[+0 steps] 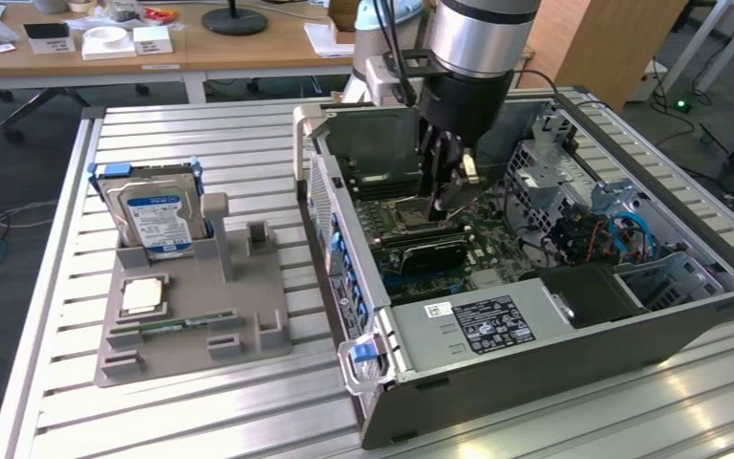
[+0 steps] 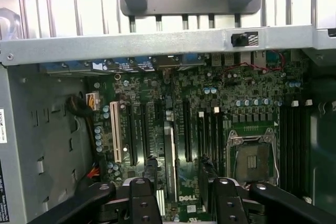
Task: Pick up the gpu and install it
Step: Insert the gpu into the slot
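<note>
The gpu (image 1: 420, 251) is a flat black card that stands on edge in a motherboard slot inside the open computer case (image 1: 673, 316). My gripper (image 1: 450, 203) hangs just above it, near the CPU socket (image 1: 408, 212). In the wrist view my gripper (image 2: 182, 203) is open. Its two black fingers (image 2: 139, 200) stand apart over the expansion slots with nothing between them. A thin pale edge (image 2: 169, 161) rises from a slot under the gap. I cannot tell whether that edge is the gpu's top.
On the exterior view's left a grey parts tray (image 1: 259, 325) holds an upright hard drive (image 1: 157, 215), a CPU chip (image 1: 144, 295) and a RAM stick (image 1: 169, 325). The case walls, drive cage (image 1: 558, 182) and power supply (image 1: 495, 325) close in around the motherboard.
</note>
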`<state>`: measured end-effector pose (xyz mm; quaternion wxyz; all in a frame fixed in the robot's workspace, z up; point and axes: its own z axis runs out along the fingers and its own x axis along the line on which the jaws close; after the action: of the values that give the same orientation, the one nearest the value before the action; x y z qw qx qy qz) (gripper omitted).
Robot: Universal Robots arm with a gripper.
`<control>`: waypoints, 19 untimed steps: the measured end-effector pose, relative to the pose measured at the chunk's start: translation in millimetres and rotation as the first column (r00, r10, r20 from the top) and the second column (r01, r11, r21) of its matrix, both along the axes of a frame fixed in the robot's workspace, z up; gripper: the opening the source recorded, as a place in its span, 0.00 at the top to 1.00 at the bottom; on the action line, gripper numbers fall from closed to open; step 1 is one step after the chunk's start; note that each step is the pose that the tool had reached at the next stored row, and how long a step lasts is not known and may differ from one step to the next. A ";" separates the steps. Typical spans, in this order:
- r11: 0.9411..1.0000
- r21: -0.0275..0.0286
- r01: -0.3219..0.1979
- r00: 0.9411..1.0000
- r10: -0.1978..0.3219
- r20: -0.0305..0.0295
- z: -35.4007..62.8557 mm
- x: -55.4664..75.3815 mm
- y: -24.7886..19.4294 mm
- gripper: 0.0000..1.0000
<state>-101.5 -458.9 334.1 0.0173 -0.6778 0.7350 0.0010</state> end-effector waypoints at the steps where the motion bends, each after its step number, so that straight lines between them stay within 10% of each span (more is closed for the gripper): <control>1: 1.000 0.000 0.001 1.000 -0.001 0.000 -1.4 0.0 0.0 0.55; 19: 1.000 0.006 0.005 1.000 -0.005 -0.002 -13.5 0.0 9.4 0.55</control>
<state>-101.5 -449.5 320.7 0.0186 -0.6760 0.7367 0.0037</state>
